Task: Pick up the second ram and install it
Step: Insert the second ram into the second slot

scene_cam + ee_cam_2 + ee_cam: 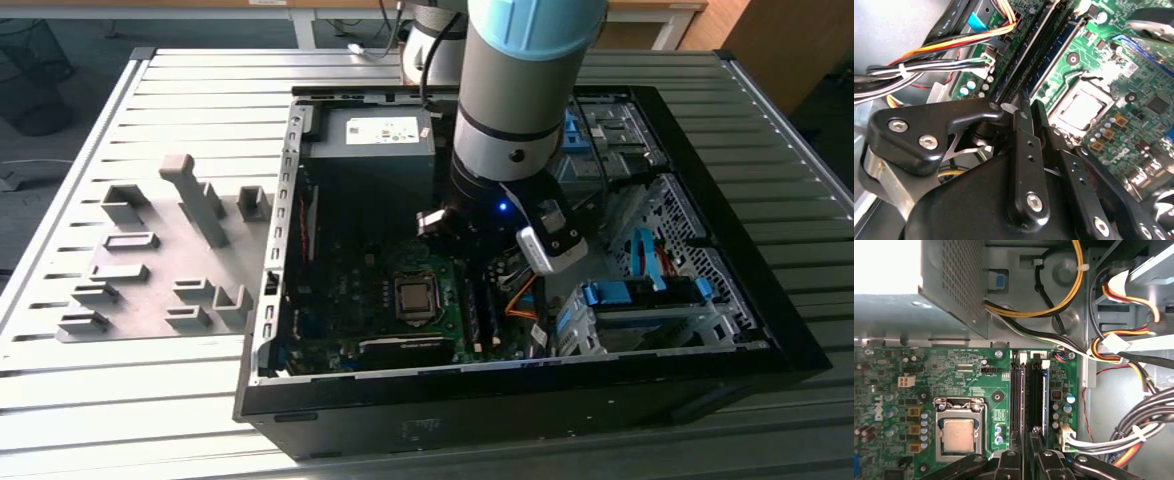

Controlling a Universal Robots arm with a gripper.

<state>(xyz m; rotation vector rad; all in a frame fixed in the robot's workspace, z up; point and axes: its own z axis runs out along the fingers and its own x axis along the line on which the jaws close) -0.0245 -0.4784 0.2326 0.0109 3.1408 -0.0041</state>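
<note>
In the exterior view my arm [514, 150] reaches down into the open computer case [287, 180], over the memory slots beside the processor socket. The second ram [1043, 390], a thin stick with a blue-green edge [1054, 55], stands on edge in a slot. Next to it, on the side away from the processor socket, a darker memory stick [1018, 390] sits in its own slot [1029, 50]. My gripper [1025, 440] has its black fingers drawn close together around the ram's top edge [1030, 102]. The fingers hide the part of the stick beneath them.
A processor socket [959, 432] lies beside the slots on the green motherboard [347, 300]. Bundled coloured cables [1114, 350] hang on the slots' other side. The power supply [374, 135] and blue drive brackets [641, 295] crowd the case. A grey holder tray [147, 250] lies on the slatted table.
</note>
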